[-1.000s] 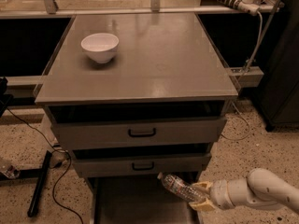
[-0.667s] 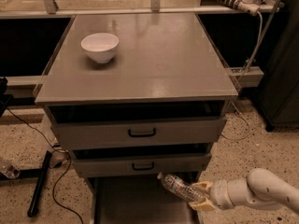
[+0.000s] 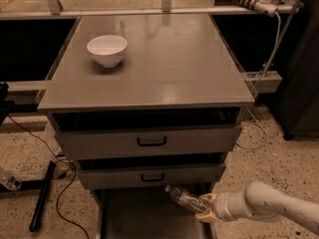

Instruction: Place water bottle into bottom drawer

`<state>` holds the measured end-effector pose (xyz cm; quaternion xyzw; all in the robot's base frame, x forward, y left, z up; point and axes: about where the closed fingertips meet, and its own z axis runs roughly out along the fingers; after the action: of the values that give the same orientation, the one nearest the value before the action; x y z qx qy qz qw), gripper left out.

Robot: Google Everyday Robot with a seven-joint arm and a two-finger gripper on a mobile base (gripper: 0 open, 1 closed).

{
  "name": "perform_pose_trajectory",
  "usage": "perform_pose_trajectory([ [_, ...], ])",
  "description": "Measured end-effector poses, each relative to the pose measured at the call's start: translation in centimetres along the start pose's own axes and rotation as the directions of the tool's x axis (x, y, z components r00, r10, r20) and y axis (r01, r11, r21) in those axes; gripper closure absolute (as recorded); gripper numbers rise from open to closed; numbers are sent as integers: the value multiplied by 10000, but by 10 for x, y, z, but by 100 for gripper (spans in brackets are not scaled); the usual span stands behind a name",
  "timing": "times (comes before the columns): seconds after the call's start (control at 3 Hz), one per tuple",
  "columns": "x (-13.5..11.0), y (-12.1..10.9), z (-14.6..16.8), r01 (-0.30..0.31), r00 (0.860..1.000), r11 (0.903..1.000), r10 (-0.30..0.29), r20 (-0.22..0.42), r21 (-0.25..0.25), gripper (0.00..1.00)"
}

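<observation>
The water bottle [image 3: 182, 197] is a small clear ribbed bottle held tilted, its cap end pointing up-left, over the right side of the bottom drawer [image 3: 144, 218]. The bottom drawer is a wide grey tray pulled out at the cabinet's base, with a flat dark floor. My gripper [image 3: 205, 206] comes in from the lower right on a white arm and is shut on the bottle's lower end, its yellowish fingers [image 3: 209, 198] around it, just above the drawer's right wall.
A white bowl [image 3: 106, 49] sits on the cabinet top [image 3: 164, 63] at the back left. Two grey drawer fronts with black handles [image 3: 151, 141] are above the open tray. Cables and a black bar [image 3: 42, 197] lie on the speckled floor at left.
</observation>
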<state>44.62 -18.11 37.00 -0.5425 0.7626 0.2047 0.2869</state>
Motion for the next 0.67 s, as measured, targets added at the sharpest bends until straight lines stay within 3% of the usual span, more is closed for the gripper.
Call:
perform_pose_trajectory([
  [0.33,16,-26,28,661,9977,9919,-643,-200,1086,100],
  [0.67,35,-40,51,1669,9855,9712,-1695,8,1703,100],
])
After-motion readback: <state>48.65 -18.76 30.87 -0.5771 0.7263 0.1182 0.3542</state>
